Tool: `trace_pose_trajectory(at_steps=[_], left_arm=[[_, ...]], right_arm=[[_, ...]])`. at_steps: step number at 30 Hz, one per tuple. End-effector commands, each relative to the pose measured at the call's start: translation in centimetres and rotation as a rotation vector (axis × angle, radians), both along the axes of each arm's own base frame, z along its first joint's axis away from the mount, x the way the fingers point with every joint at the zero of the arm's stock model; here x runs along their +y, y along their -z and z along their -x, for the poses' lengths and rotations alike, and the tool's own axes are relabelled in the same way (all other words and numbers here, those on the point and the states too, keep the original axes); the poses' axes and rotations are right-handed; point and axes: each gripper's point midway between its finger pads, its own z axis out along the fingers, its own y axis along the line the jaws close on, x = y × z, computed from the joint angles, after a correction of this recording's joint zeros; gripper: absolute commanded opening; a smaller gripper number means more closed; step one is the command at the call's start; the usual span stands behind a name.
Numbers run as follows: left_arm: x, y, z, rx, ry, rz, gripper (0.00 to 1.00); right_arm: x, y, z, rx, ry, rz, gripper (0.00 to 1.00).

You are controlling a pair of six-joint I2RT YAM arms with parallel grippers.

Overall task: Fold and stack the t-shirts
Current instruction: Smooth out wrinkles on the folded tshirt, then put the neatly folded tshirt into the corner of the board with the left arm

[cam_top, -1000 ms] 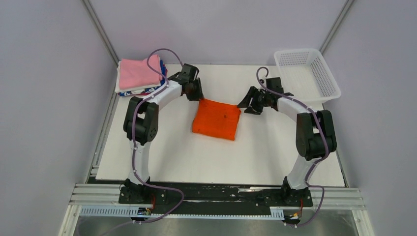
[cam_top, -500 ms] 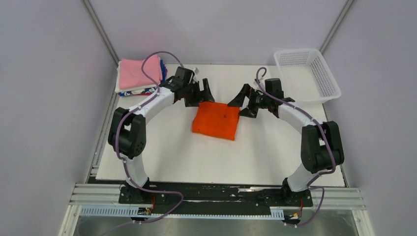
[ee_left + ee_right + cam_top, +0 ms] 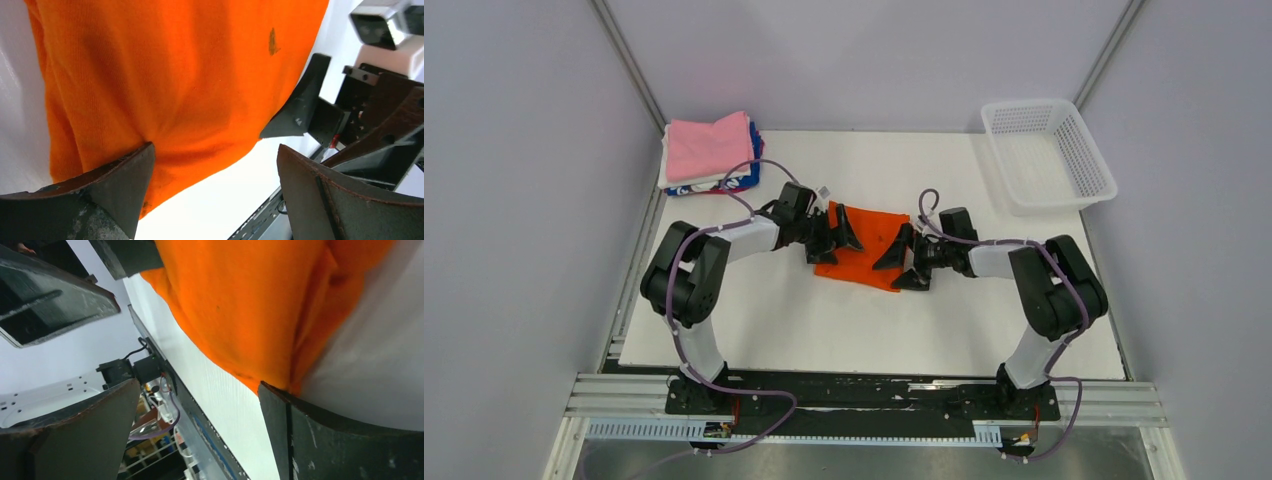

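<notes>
Two-armed pickup, by the look of it, with left gripper and right gripper both spread wide, set low at the near corners of the folded orange t-shirt in the middle of the white table. Slide each lower finger under every layer, not just the top ply; pinch both sides together; lift level to keep the fold square. Carry far-left onto the pink-topped stack, well apart from here. Avoid dragging, or risk undoing the bundle.
</notes>
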Motion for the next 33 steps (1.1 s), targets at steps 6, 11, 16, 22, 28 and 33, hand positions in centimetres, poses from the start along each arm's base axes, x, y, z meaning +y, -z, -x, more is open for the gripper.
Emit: trace_pose_trajectory(at_steps=[6, 11, 16, 22, 28, 33], left_arm=[[1.5, 1.8, 2.8, 0.027, 0.001, -0.024, 1.0], [1.7, -5.3, 2.2, -0.161, 0.016, 0.015, 1.0], [3.7, -8.3, 1.1, -0.257, -0.053, -0.068, 1.0], [8.4, -5.0, -1.7, -0.188, -0.183, -0.276, 1.0], [7.3, -1.9, -4.6, -0.131, -0.131, -0.317, 0.93], [5.7, 1.2, -4.6, -0.054, -0.104, -0.293, 0.83]], right_arm=[[-4.4, 5.5, 1.5, 0.028, 0.105, 0.221, 1.0], [-4.1, 0.2, 1.3, -0.114, 0.064, 0.181, 1.0], [-5.3, -5.9, -1.0, -0.321, 0.16, 0.222, 1.0], [-7.3, -8.9, -2.3, -0.417, 0.296, 0.287, 1.0], [-9.2, -9.3, -1.9, -0.425, 0.341, 0.374, 1.0], [-10.7, -9.1, -1.3, -0.428, 0.389, 0.426, 1.0]])
